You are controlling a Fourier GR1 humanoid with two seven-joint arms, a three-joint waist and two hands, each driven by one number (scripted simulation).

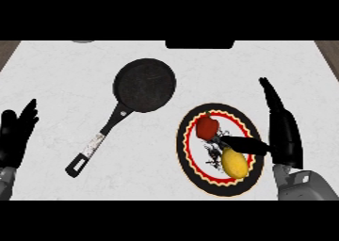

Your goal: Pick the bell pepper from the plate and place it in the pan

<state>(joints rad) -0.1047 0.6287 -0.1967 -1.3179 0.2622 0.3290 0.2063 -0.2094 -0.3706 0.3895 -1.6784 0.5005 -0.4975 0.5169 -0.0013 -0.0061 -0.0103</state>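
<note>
Head view: red bell pepper [207, 126] sits on far part of plate [189, 157] beside a yellow fruit [234, 163], right hand [283, 134] released with thumb over plate, left hand [13, 134] resting open at left edge, black pan [144, 84] far-left of plate.

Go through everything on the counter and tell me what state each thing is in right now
Pan: empty, handle toward the robot.
Plate: holds pepper and lemon.
Pepper: on plate, not grasped.
Lemon: on plate.
Right robot hand: open, thumb over plate.
Left robot hand: open, resting.
</note>
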